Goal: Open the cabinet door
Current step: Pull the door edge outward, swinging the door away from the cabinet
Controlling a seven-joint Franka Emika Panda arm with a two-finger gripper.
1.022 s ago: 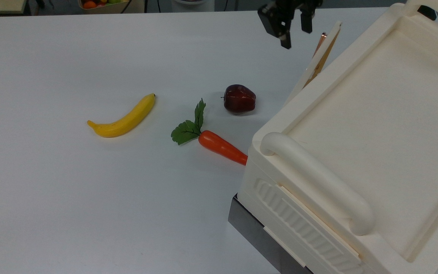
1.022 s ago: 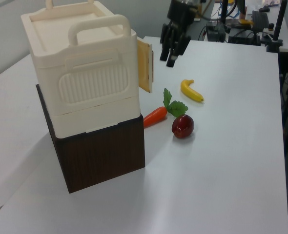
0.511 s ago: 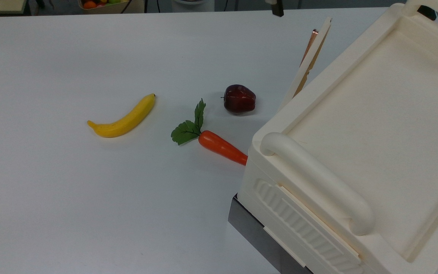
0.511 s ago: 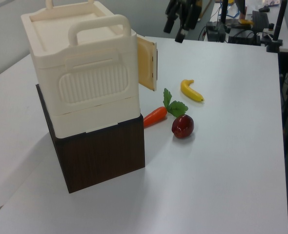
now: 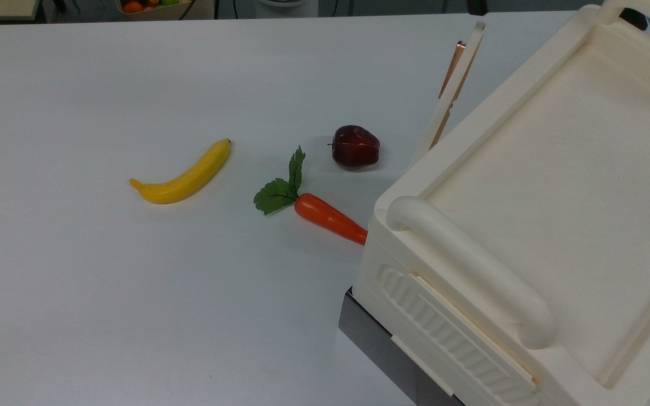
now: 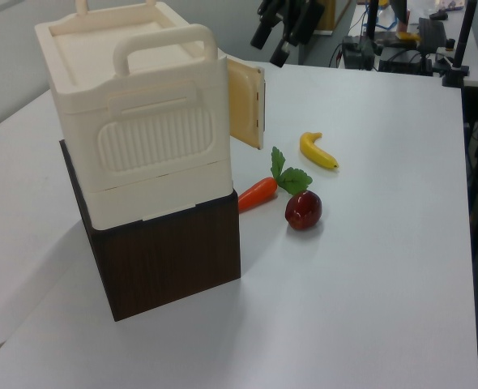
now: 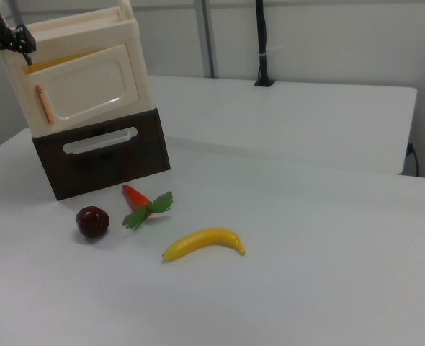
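On the white table (image 5: 77, 310), banana (image 5: 184, 175), carrot (image 5: 328, 217) and apple (image 5: 355, 146) lie left of the cabinet (image 5: 556, 197). The cabinet door (image 6: 247, 101) stands ajar, its copper-strip edge swung outward. Above it hangs the end effector (image 6: 281, 24), fingers apart, gripping nothing. Judged: opening under way; next, swing the door wider.

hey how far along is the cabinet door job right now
Only partly done, it seems: the door stands swung out from the cabinet, ajar at an angle, its copper strip at the free edge. Nothing is in hand: the gripper hangs above and apart from the door. Left is swinging it wider. The apple, carrot and banana lie on the table.
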